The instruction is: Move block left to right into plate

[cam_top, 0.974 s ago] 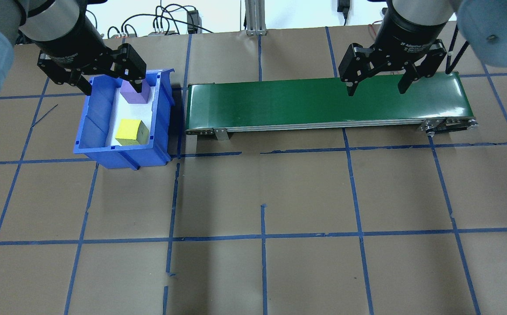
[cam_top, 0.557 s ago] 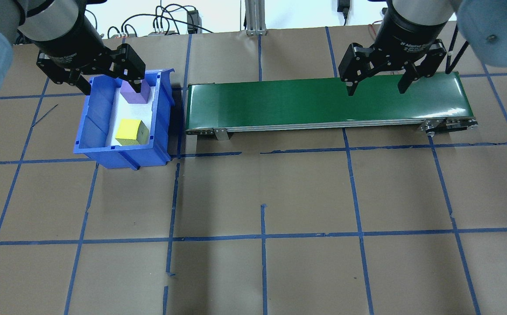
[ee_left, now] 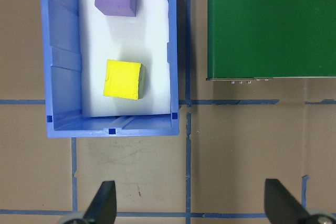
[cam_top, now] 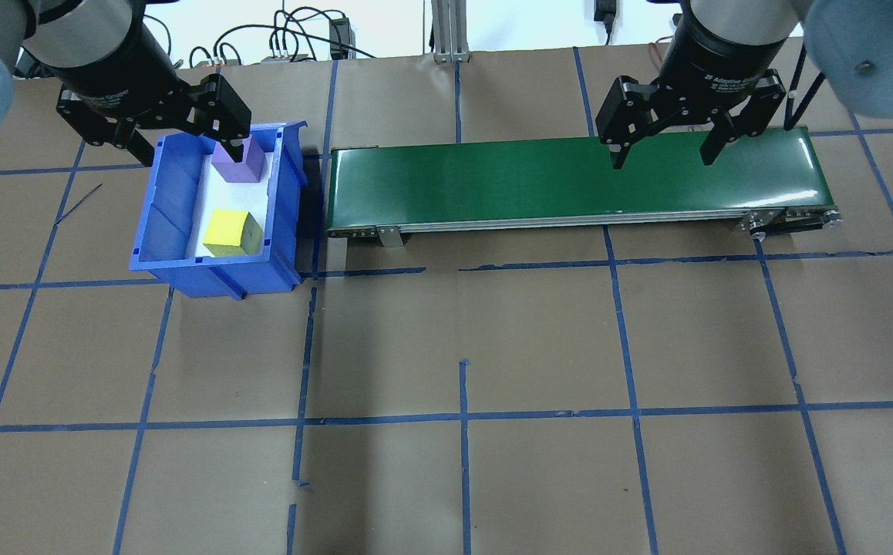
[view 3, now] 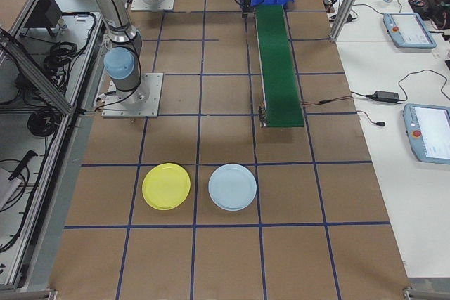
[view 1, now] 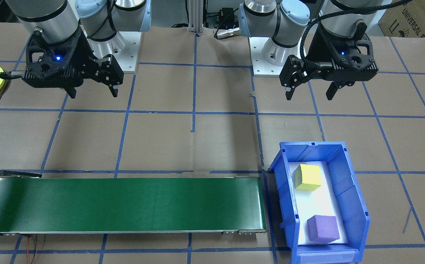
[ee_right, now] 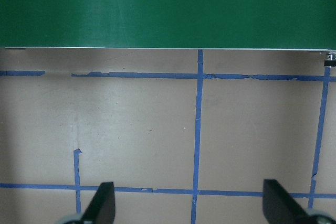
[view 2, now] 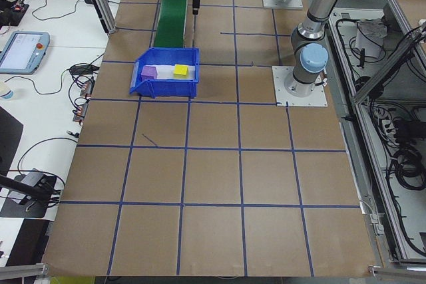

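Overhead exterior: purple block [cam_top: 238,163], apparently cube-shaped, off to the side of wide-open, empty left end effector [cam_top: 176,150]

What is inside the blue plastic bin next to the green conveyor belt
The blue plastic bin holds a yellow foam cube and a purple foam cube, apart, on a white liner. Whatever lies under the liner is covered.
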